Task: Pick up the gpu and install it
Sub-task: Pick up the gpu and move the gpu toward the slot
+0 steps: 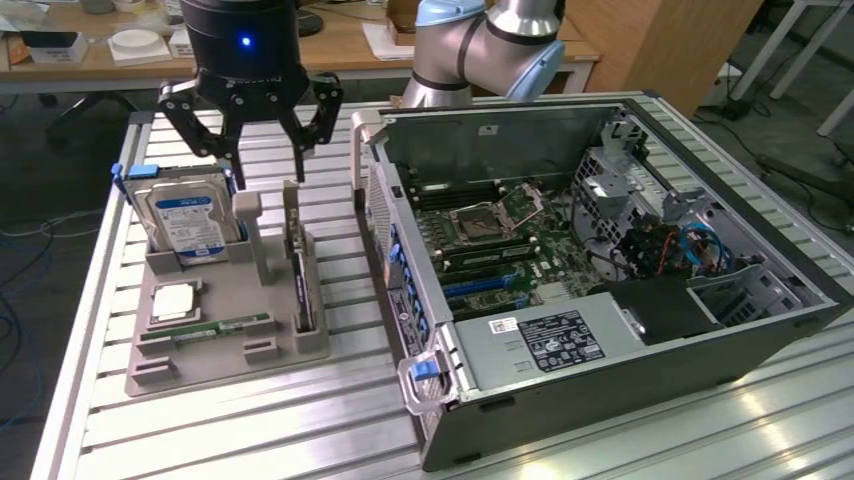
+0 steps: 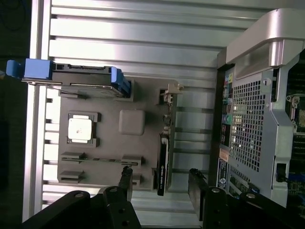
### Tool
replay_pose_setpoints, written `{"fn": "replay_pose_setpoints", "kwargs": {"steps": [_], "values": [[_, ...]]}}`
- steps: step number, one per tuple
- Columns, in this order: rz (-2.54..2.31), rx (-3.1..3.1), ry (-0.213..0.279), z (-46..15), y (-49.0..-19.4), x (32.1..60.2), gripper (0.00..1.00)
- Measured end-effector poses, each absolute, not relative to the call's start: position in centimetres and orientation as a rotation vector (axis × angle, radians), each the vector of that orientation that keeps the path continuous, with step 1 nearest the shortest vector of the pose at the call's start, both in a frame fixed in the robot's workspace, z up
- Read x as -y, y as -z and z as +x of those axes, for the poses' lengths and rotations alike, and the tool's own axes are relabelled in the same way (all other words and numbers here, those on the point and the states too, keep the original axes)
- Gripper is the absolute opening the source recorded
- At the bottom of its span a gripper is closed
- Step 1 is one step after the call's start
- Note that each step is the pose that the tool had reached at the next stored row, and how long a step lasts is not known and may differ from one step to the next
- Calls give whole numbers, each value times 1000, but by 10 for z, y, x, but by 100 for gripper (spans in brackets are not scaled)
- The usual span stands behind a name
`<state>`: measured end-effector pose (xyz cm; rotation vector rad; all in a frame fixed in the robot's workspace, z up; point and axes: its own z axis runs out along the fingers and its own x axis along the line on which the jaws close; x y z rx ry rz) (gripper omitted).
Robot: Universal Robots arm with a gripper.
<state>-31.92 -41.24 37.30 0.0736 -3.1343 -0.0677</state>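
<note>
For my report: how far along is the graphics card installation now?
Done: nothing yet. The thin black card with a metal bracket stands in the grey holder tray. In hand: nothing; the open jaws hover above the tray. Left: pick-up and fitting into the open computer case.

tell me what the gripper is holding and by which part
Nothing: the gripper hangs open above the tray, and the gpu stands in its slot, ungripped.
</note>
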Motion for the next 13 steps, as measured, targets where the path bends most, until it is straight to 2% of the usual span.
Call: {"fn": "replay_pose_setpoints", "kwargs": {"steps": [13], "values": [[88,3134,68,-319,-368,416,59]]}}
